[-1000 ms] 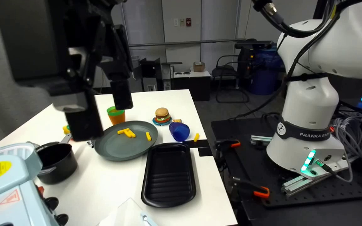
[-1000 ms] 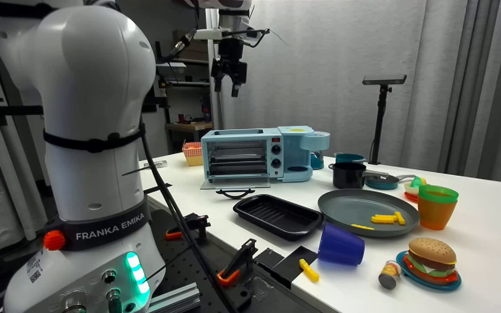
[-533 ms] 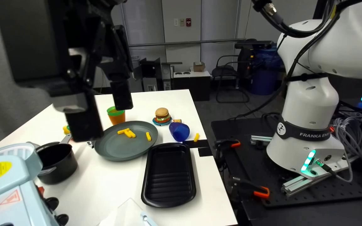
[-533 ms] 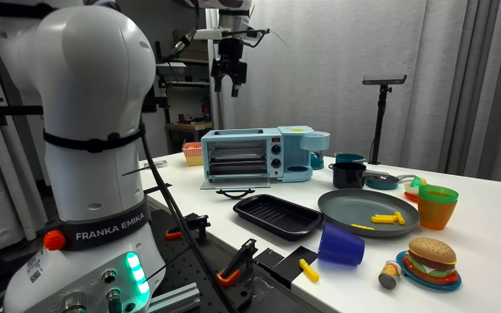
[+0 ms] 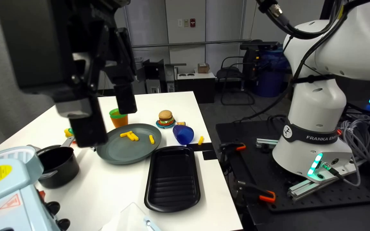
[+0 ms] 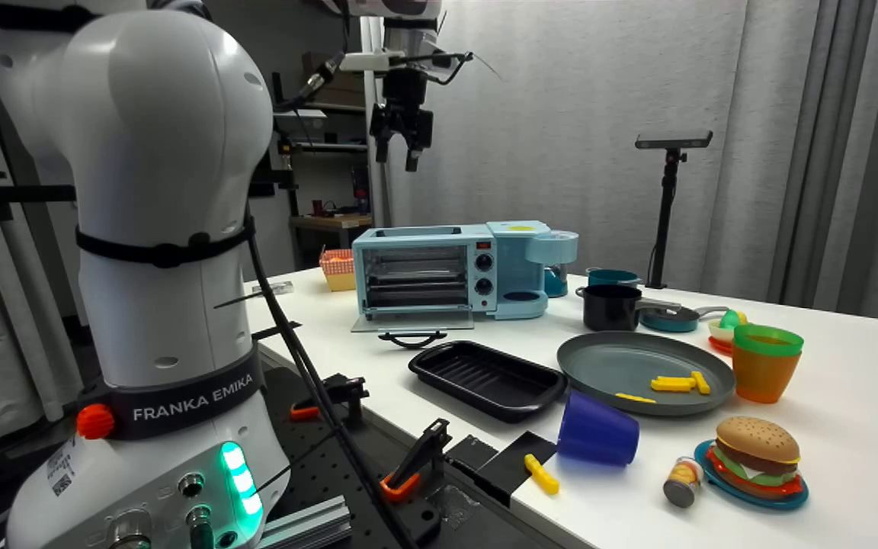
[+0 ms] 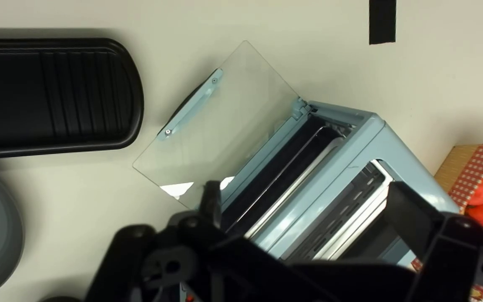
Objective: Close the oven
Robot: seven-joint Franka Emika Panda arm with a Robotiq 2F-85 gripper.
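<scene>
Leftmost in an exterior view, my arm (image 6: 165, 145) stands beside the white table (image 6: 866, 366). Right of it, at the far side of the table, sits a checked basket (image 6: 338, 274). Next comes the oven (image 6: 477, 273), pale blue, on the far side and left of the middle, its knobs (image 6: 484, 262) facing the near side. I have the gripper (image 6: 398, 158) high above it, well apart from it, the fingers (image 7: 413, 214) spread wide; the wrist view shows part of the oven framed in the gap. The door (image 7: 233, 121) is down, its clear pane jutting out from the oven toward the near side, the handle (image 7: 192, 105) along its outer edge. I can't tell whether the pane touches the table.

Right of the handle, nearer and apart from it, lies the black tray (image 6: 488, 379). Then a loose yellow stick (image 6: 542, 474) at the near edge, and the blue cup (image 6: 597, 428) on its side. Beyond them stands the black pot (image 6: 610, 307), with the grey plate (image 6: 614, 362) nearer, bearing more yellow sticks (image 6: 673, 383). Last on the right I see a can (image 6: 683, 482), a burger (image 6: 757, 457) and, farther back, the orange cup (image 6: 767, 374), upright.
</scene>
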